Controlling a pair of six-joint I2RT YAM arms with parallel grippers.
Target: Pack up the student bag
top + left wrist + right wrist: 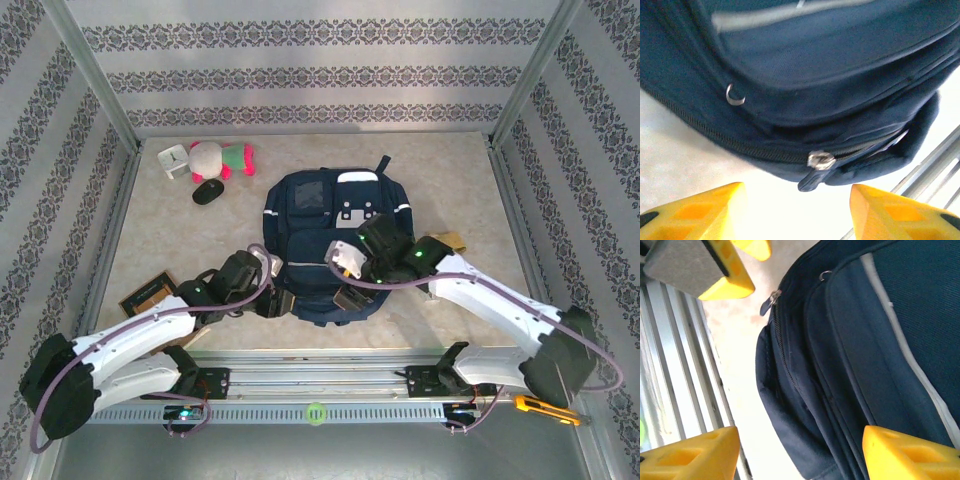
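The student bag [335, 240], a big navy backpack with pale stripes, lies flat in the middle of the table. My left gripper [275, 300] is at its near left corner. In the left wrist view the yellow fingers [700, 210] stand wide apart, and the gripper [797, 215] is open with nothing between them. Just ahead are the silver zip slider [821, 160] and its dark pull tab [812, 181]. My right gripper [350, 265] hovers over the bag's near end. It [800, 455] is open, and the bag's navy edge [805, 390] lies beneath the gap.
At the back left lie a pink and white plush toy [222, 158], a small white item [173, 160] and a black mouse [208, 192]. A dark notebook [150, 293] sits at the near left and a tan item [450, 240] right of the bag. The metal rail [320, 385] runs along the near edge.
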